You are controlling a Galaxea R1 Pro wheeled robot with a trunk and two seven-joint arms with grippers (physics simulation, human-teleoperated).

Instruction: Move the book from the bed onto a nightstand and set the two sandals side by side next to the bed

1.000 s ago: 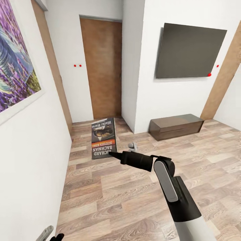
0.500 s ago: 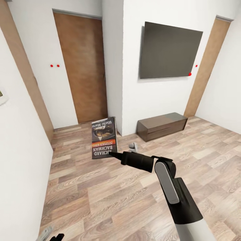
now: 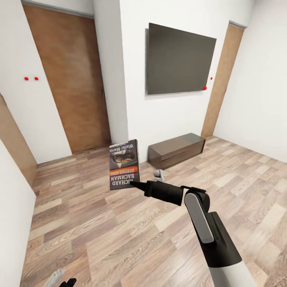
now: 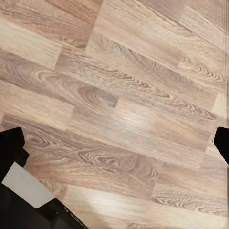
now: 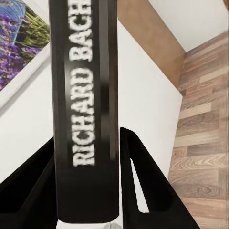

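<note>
My right gripper (image 3: 134, 184) is shut on the book (image 3: 124, 164) and holds it upright above the wood floor, cover towards the head camera, with an orange band and white lettering upside down. In the right wrist view the book's dark spine (image 5: 86, 109) stands between the two black fingers (image 5: 143, 186). My left gripper (image 4: 117, 140) hangs open over bare floor, its fingertips (image 4: 12, 143) far apart; a bit of it peeks in at the head view's lower left (image 3: 59, 280). The bed, nightstand and sandals are out of view.
A dark TV (image 3: 179, 59) hangs on the white wall ahead, with a low brown bench (image 3: 177, 149) under it. Brown doors stand at the left (image 3: 67, 79) and right (image 3: 221, 75). A white wall (image 3: 12, 223) is close at my left. Open wood floor (image 3: 119, 239) lies ahead.
The whole view has swung: door, TV and bench slid leftwards and the purple painting left the head view, so the camera turned. The book stays held the same way in my right gripper.
</note>
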